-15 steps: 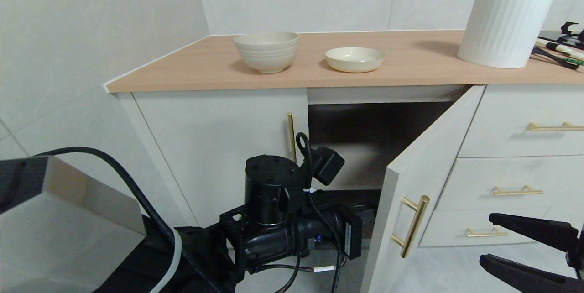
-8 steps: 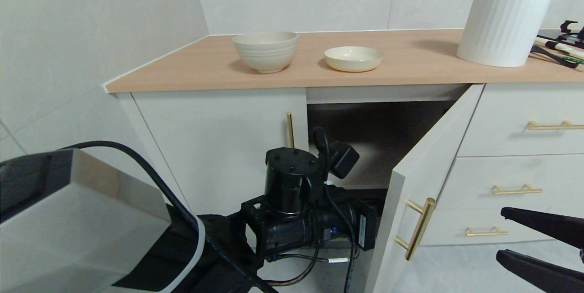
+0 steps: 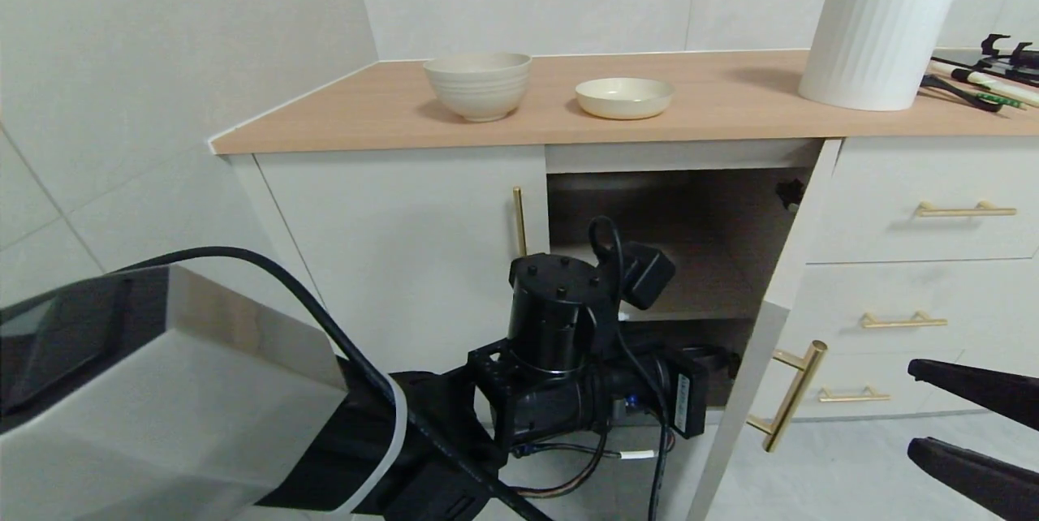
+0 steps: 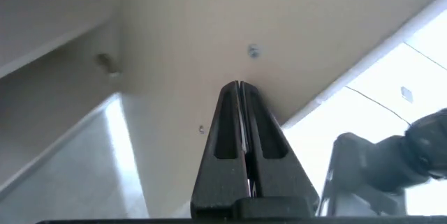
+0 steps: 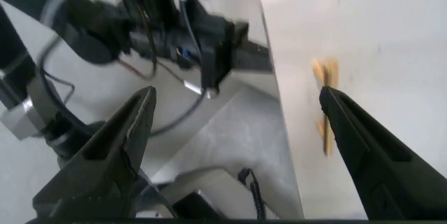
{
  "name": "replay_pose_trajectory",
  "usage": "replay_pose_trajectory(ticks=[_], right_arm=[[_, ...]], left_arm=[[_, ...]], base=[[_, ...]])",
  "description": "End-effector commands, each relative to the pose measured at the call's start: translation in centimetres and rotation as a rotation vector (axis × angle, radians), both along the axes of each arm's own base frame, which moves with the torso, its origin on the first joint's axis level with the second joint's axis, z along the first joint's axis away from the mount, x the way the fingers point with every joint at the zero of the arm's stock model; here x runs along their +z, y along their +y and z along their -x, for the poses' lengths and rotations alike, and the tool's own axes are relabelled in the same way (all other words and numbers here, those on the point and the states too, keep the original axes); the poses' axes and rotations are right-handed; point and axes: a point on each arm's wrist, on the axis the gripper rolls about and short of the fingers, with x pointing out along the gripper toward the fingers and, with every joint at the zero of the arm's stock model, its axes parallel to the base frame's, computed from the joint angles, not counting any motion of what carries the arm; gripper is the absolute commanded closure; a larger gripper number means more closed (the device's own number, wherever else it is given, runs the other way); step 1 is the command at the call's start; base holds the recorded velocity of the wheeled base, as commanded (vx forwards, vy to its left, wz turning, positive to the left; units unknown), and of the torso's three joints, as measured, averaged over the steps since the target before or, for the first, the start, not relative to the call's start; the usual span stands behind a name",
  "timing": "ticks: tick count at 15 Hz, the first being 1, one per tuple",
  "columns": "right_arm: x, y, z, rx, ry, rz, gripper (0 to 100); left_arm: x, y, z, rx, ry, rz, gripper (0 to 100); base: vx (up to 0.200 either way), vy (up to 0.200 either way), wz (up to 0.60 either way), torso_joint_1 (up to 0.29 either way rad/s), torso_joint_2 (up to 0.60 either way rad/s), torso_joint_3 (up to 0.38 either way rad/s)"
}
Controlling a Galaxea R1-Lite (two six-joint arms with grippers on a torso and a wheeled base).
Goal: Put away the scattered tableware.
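The cupboard door [image 3: 747, 391] was found open, but nothing had been put away: the bowl [image 3: 477, 84] and the small dish [image 3: 623, 96] were seen on the bench [image 3: 730, 111] above it. The left claw [image 4: 239, 88] was shown pressed together close to the door's inner face by the left wrist view. The right claw [image 3: 913, 407], spread wide low beside the door, was shown by the head view.

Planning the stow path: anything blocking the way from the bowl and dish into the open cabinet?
The left arm crosses the lower opening, left hand shut near the door's inner face. Nothing visible blocks the shelf above.
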Motion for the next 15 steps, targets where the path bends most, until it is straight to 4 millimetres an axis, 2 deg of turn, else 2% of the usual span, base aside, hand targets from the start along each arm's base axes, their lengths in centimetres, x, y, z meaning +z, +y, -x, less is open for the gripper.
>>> replay_pose_trajectory(ticks=[1,3,4,6,9,10,12,13,15], right_arm=[[0.2,0.0,0.0,0.001,-0.006,-0.005,0],[1.0,0.0,0.0,0.001,-0.03,-0.022,0],[2.7,0.1,-0.2,0.002,-0.073,-0.053,0],[4.0,0.3,-0.4,0.004,-0.103,-0.075,0],[4.8,0.1,-0.1,0.005,-0.129,-0.094,0],[5.3,-0.2,0.4,0.005,-0.154,-0.113,0],[5.3,-0.3,0.4,0.005,-0.154,-0.113,0],[5.4,-0.5,0.8,0.007,-0.143,-0.105,0],[5.3,-0.5,0.7,0.008,-0.133,-0.098,0]], left_arm=[[-0.6,-0.5,-0.4,0.007,0.004,-0.007,100],[-0.8,-0.7,-0.3,0.007,0.005,-0.01,100],[-0.5,-1.3,0.2,0.009,-0.007,-0.002,100],[0.0,-2.3,0.8,0.003,-0.024,0.012,100],[0.1,-4.6,4.1,-0.084,-0.023,0.009,100],[0.7,-6.3,7.0,-0.157,-0.038,0.029,100],[0.8,-6.5,7.4,-0.165,-0.04,0.033,100],[1.9,-6.4,8.0,-0.128,-0.064,0.063,100],[2.9,-4.3,6.7,-0.05,-0.078,0.078,100]], base=[[0.0,0.0,0.0,0.0,0.0,0.0],[0.0,0.0,0.0,0.0,0.0,0.0],[0.0,0.0,0.0,0.0,0.0,0.0],[0.0,0.0,0.0,0.0,0.0,0.0],[0.0,0.0,0.0,0.0,0.0,0.0],[0.0,0.0,0.0,0.0,0.0,0.0],[0.0,0.0,0.0,0.0,0.0,0.0],[0.0,0.0,0.0,0.0,0.0,0.0],[0.0,0.0,0.0,0.0,0.0,0.0]])
